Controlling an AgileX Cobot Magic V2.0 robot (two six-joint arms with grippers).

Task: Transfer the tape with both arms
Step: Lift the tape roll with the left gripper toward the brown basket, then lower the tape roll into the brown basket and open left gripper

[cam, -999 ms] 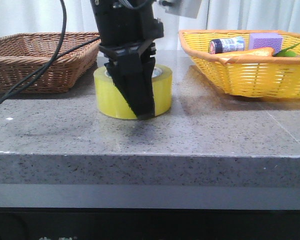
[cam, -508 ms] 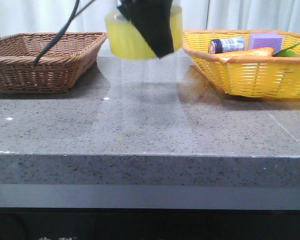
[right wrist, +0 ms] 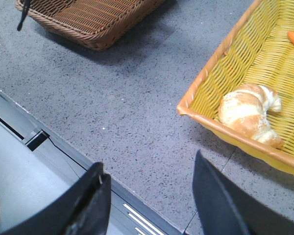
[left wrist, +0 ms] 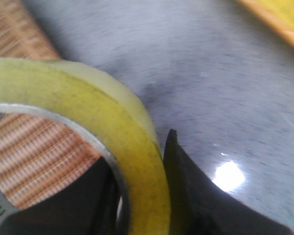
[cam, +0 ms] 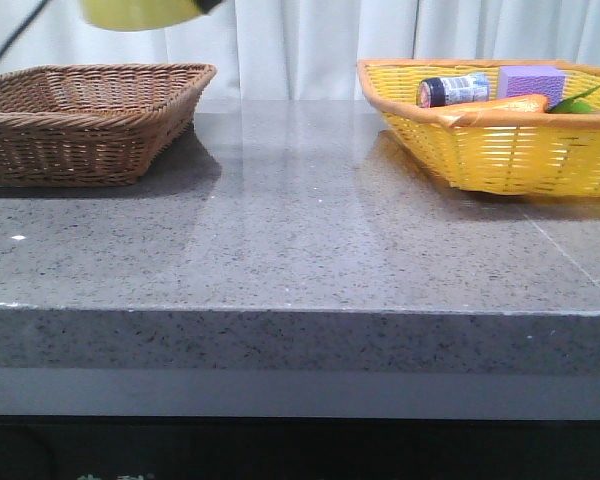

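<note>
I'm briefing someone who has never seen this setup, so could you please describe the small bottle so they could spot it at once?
Find the yellow basket at the table's right. At its back, the small dark bottle lies on its side, left of the purple block and behind the orange carrot. It alone has a blue label.

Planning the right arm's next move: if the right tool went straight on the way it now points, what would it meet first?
Most likely the bare grey tabletop near its front edge. The right tool is open and empty, with the yellow basket off to one side, not in line. Depth is unclear, so the height above the table is uncertain.
</note>
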